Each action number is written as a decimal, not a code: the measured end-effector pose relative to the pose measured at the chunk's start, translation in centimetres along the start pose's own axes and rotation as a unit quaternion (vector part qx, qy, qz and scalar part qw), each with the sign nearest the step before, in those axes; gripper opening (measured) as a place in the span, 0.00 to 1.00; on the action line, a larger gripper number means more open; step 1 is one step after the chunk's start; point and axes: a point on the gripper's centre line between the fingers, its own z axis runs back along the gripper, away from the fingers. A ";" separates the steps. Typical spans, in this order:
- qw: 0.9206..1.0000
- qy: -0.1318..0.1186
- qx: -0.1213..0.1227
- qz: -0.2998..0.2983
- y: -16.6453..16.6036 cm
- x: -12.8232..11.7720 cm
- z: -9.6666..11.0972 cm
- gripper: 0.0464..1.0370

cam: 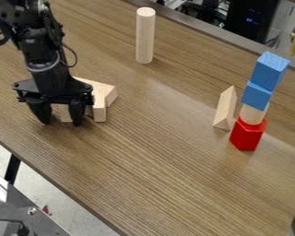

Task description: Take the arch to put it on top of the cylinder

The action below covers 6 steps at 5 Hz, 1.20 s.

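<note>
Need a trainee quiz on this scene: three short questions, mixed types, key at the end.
1. Multiple choice: what color is the bottom block of the stack?
A) blue
B) red
C) bare wood

2. True or false: the tall cylinder stands upright.

3. Fill in the blank: the gripper is down at the light wooden ____.

Key: 1. B; 2. true; 3. arch
</note>
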 end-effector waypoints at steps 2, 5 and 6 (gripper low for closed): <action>0.999 0.019 -0.027 0.024 0.1 -0.4 0.5 0.28; 0.994 0.006 -0.086 0.061 -1.3 -0.6 7.9 0.28; 0.991 -0.013 -0.105 0.083 -2.1 0.0 11.1 0.28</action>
